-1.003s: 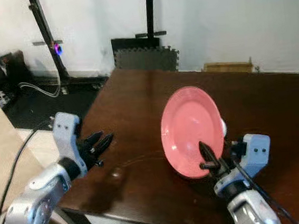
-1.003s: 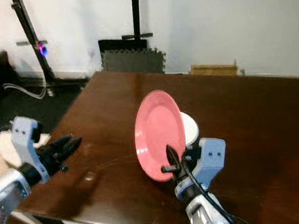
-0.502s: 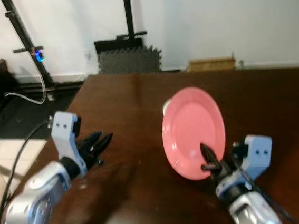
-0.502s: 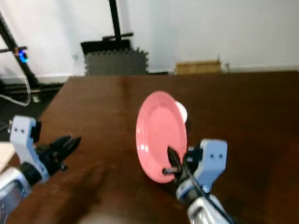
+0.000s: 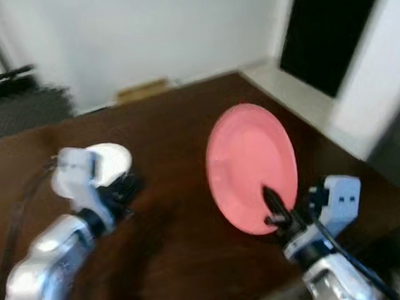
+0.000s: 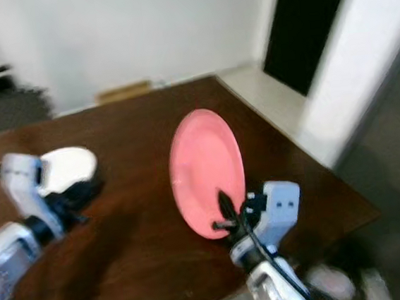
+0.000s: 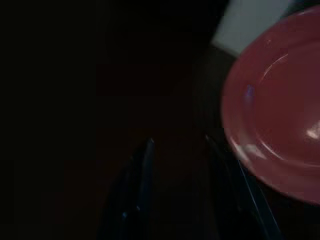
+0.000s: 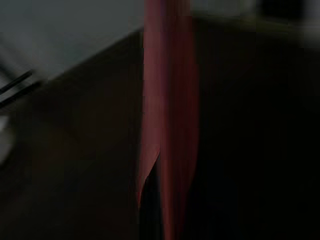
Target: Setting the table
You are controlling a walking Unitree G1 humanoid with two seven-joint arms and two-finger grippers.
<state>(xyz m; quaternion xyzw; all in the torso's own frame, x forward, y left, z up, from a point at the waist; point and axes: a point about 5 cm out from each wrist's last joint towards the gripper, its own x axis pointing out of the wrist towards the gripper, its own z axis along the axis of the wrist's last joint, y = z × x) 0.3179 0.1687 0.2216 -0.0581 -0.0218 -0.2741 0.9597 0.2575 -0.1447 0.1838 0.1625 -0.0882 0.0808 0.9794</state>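
A pink plate point(image 5: 251, 163) stands on edge above the dark brown table point(image 5: 182, 116), with my right gripper point(image 5: 272, 210) shut on its lower rim. In the right wrist view the pink plate point(image 8: 167, 115) appears edge-on between the fingers. My left gripper point(image 7: 182, 150) hovers low over the table at the left, open, with nothing between its fingers point(image 7: 142, 165). A white bowl point(image 5: 114, 160) sits on the table just beyond my left wrist. The left wrist view catches the pink plate point(image 7: 280, 115) off to one side.
The table's right edge point(image 5: 303, 115) and near corner lie close to my right arm, with pale floor point(image 5: 286, 88) beyond. A dark doorway point(image 5: 329, 17) and a white wall panel point(image 5: 390, 68) stand at the right. A grey foam mat point(image 5: 19, 111) leans by the far wall.
The whole view has swung to the right and is blurred, so the camera has turned. The plate stays in my right gripper, and my left gripper has moved across above the table.
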